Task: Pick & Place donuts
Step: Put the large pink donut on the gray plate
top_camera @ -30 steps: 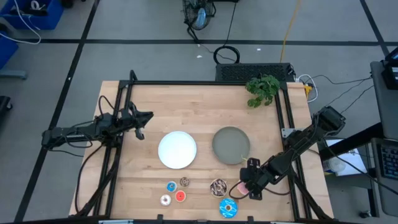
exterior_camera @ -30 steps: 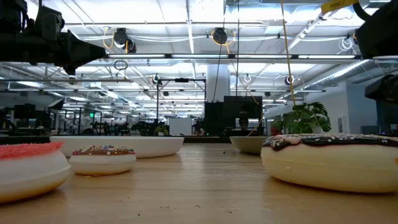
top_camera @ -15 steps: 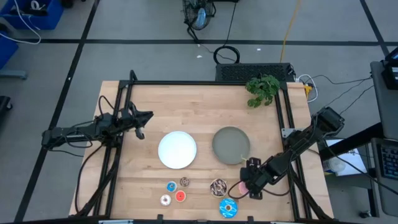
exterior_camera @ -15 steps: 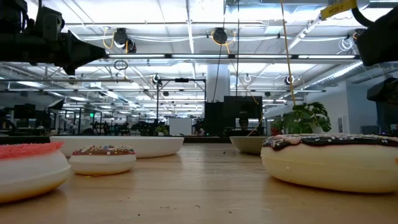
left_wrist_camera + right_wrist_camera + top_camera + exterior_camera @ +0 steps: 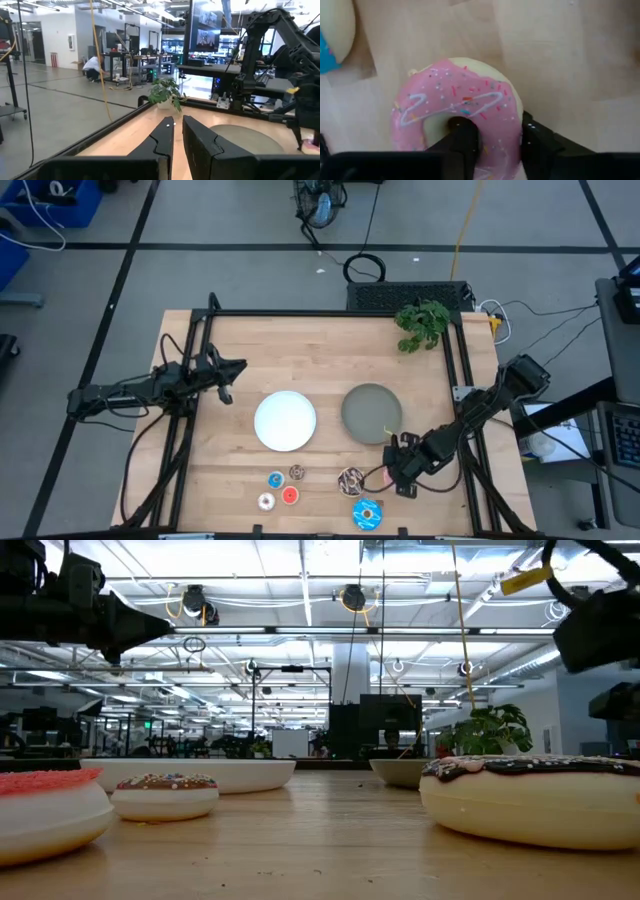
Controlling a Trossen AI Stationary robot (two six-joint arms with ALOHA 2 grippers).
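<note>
The pink donut (image 5: 457, 125) is pinched through its hole and rim by the right end effector (image 5: 492, 145); it should be lifted straight up off the surface (image 5: 330, 360) without loosening the pinch.

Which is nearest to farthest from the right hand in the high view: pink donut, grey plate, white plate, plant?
From the right hand:
1. Pink donut, in its grip, front right.
2. Grey plate, just behind it.
3. White plate, mid-table, further left.
4. Plant, back right edge.
</note>
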